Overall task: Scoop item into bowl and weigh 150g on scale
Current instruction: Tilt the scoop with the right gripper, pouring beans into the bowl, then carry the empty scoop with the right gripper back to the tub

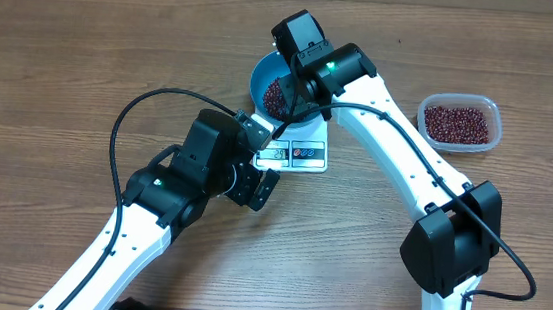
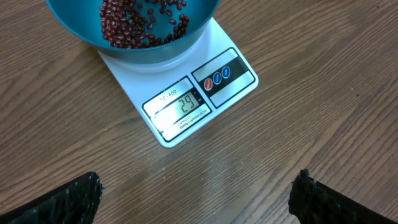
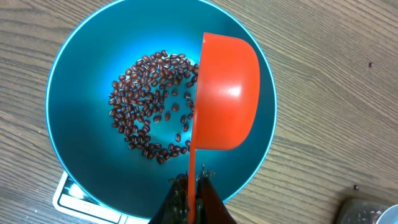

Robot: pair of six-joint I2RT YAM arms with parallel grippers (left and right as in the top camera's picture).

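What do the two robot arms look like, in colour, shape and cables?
Both the left arm and the right arm have white rounded covers and black boxy joints. A thin black cable runs loose along each. A green light glows near the right wrist. The fingers are black and rough.

Beans (image 3: 149,106) in bowl (image 3: 74,68) on scale (image 2: 245,84); scoop (image 3: 227,93) above bowl

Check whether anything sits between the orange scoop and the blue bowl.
Nothing visible does. The right end effector holds the orange scoop tipped on its side directly above the blue bowl's open mouth, with beans lying on the bottom below.
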